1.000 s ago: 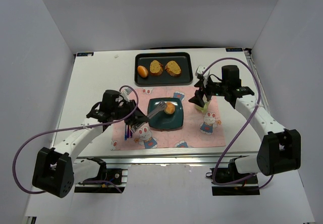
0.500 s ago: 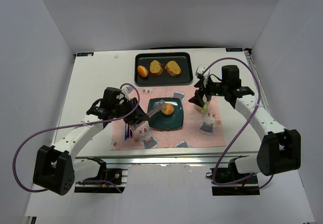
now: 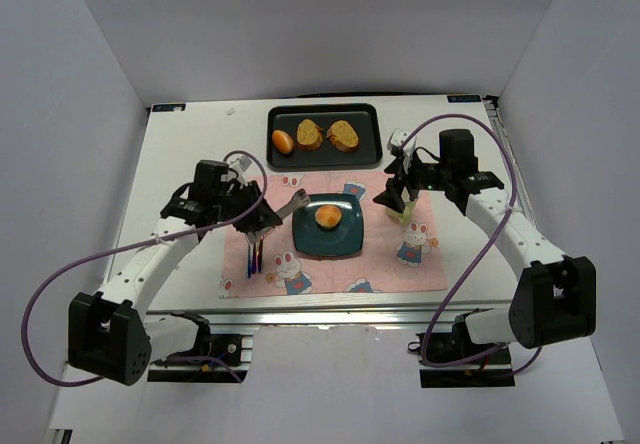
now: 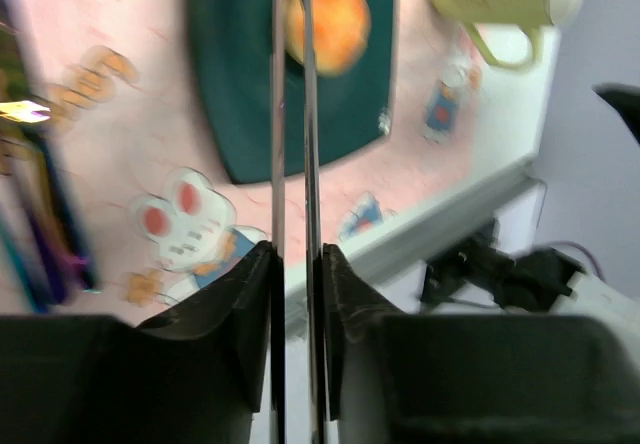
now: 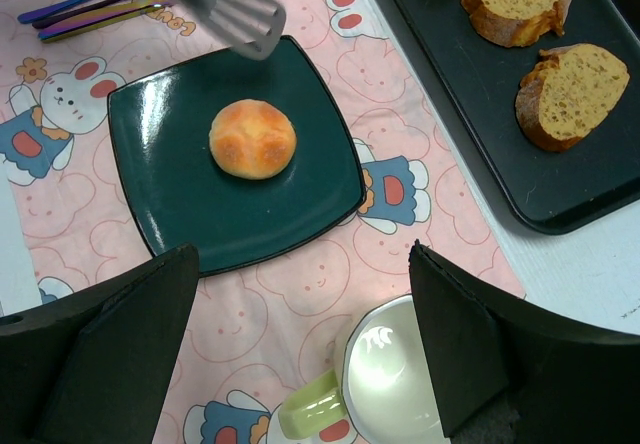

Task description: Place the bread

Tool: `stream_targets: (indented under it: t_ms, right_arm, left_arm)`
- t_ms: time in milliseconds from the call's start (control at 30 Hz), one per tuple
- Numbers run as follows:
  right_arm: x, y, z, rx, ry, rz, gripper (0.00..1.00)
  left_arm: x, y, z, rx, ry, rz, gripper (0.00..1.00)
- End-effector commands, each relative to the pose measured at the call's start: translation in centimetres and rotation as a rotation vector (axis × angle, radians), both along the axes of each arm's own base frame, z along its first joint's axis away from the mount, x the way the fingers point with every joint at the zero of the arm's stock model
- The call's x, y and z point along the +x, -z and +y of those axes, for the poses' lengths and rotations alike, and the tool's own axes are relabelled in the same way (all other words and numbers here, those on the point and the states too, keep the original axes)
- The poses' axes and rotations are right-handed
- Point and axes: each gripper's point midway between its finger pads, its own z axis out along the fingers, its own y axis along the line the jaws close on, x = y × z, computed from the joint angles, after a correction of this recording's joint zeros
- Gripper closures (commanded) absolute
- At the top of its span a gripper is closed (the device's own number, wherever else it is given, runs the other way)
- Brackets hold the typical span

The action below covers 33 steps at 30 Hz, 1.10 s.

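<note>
Bread (image 3: 327,216) sits on the plate (image 3: 330,242), roughly centre, dome up, nothing touching it (the right wrist view shows a faint cross crease on top). The plate is on the pink bunny mat (image 3: 340,276), mid-desk (image 3: 190,154).

Left gripper (image 3: 268,222): fingers narrow, clamped on the tongs (image 3: 296,201). The blades are nearly together. Their tips hang at the plate's far-left corner, apart from the bread.

Right gripper (image 5: 300,254): fingers wide, holding nothing, hanging over the mug (image 5: 385,384). The mug stands upright on the mat just right of the plate and has a yellow-green handle.

Tray (image 3: 282,119) is at the far side of the desk. It holds two toast slices (image 3: 309,134) side by side, with an oblong orange-brown bread roll left of them.

Cutlery (image 3: 255,257) (purple-blue sheen) lies near the mat's left edge, beside the left wrist.

Writing: orange print on the mat by the cutlery looks like "COU", the rest covered. Tiny print on the desk beside the tray is too small to read.
</note>
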Motion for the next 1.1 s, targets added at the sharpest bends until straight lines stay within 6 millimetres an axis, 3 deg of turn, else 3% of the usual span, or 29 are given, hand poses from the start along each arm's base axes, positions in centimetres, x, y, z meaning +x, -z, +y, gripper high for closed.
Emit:
stream_targets:
  t_ms: [0,67,167,233,267,367,467,567,767,800,833,867,967,1067]
  right_arm:
    - [-0.3,-1.6,0.2,0.023,-0.025,-0.036,0.11]
    - [-0.4,-1.6,0.3,0.021,-0.037,-0.044,0.11]
    - [-0.7,-1.6,0.5,0.018,-0.068,-0.063,0.11]
    - [-0.9,-1.7,0.7,0.015,-0.085,-0.072,0.11]
    - [-1.0,-1.7,0.8,0.014,-0.095,-0.081,0.11]
    - [-1.0,-1.9,1.0,0.012,-0.110,-0.081,0.11]
    - [-1.2,-2.0,1.0,0.011,-0.118,-0.083,0.11]
    - [-1.4,-1.8,1.2,0.005,-0.122,-0.089,0.11]
    - [-2.4,-0.7,2.2,-0.060,-0.141,-0.118,0.11]
    - [-2.2,-0.6,2.3,-0.070,-0.125,-0.109,0.11]
    - [-1.8,-0.7,2.4,-0.065,-0.076,-0.082,0.11]
    - [-1.7,-0.9,2.7,-0.044,-0.061,-0.060,0.11]
    - [0.0,-0.9,2.3,-0.036,0.098,0.023,0.11]
    - [2.4,-0.9,1.3,-0.070,0.274,0.022,0.10]
  left_arm:
    - [2.6,-1.1,3.0,0.077,-0.092,-0.065,0.68]
    - [4.8,-1.3,6.3,0.157,-0.191,-0.105,0.86]
    - [7.9,-1.0,12.2,0.418,-0.330,-0.212,0.92]
    - [9.6,-0.3,15.5,0.621,-0.314,-0.321,0.96]
    - [9.4,2.0,16.6,0.682,-0.281,-0.302,0.98]
    - [11.2,3.9,20.2,0.808,-0.301,-0.367,1.00]
    - [11.9,7.4,23.1,0.826,-0.325,-0.346,1.00]
    - [12.0,10.4,24.4,0.849,-0.305,-0.300,0.96]
    - [11.9,13.4,24.9,0.778,-0.321,-0.245,0.73]
    - [11.6,14.1,24.3,0.748,-0.302,-0.223,0.58]
    - [11.5,14.5,24.6,0.737,-0.311,-0.200,0.26]
    - [11.3,14.8,24.6,0.728,-0.311,-0.187,0.25]
    - [10.5,14.8,25.2,0.724,-0.330,-0.159,0.02]
    - [10.5,13.4,25.9,0.716,-0.390,-0.178,0.02]
